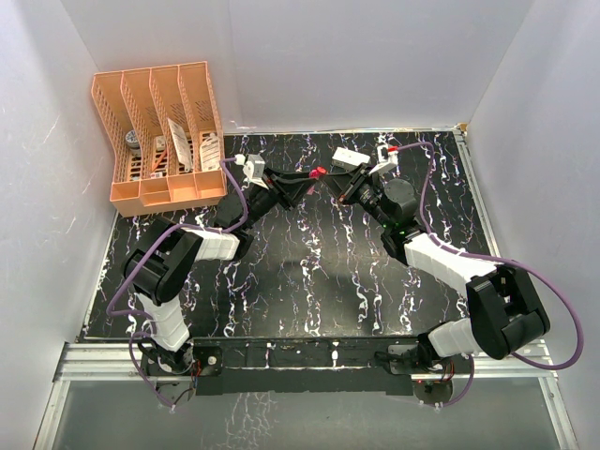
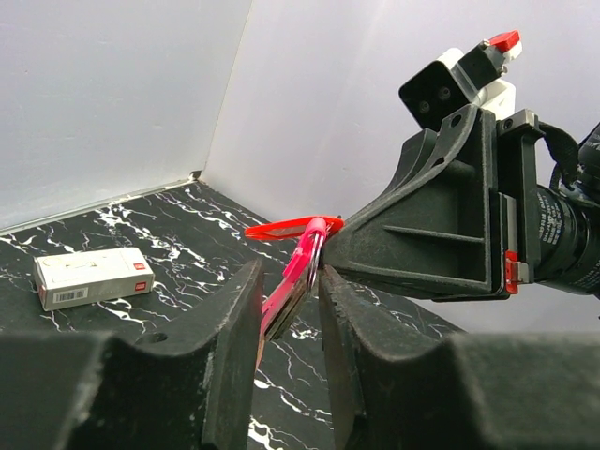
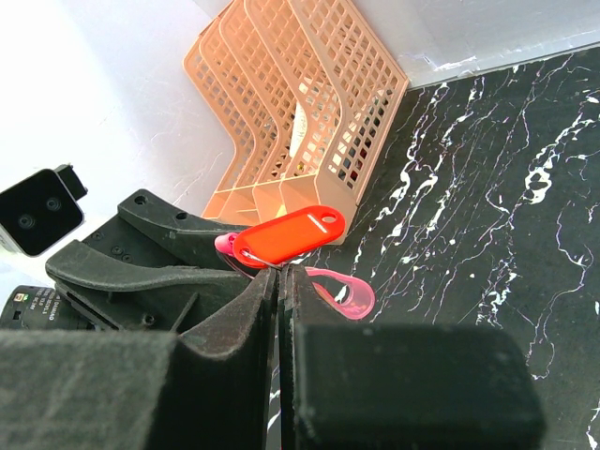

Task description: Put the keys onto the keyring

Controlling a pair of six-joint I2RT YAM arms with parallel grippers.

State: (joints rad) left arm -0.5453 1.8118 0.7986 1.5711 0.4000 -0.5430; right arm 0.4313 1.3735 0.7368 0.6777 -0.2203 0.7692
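Left gripper closing on pink-tagged metal keyring; right gripper pressed together, red oval-headed key at tips. Threading judged underway; key to be slid along ring.

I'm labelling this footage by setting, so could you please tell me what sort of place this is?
Most likely a lab test cell: plain white walls box in a black marbled tabletop, and the left arm and right arm are bolted to a metal frame at its near edge.

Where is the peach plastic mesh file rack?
Top view: the peach rack sits at the far left corner of the black marbled table, left of the left gripper.
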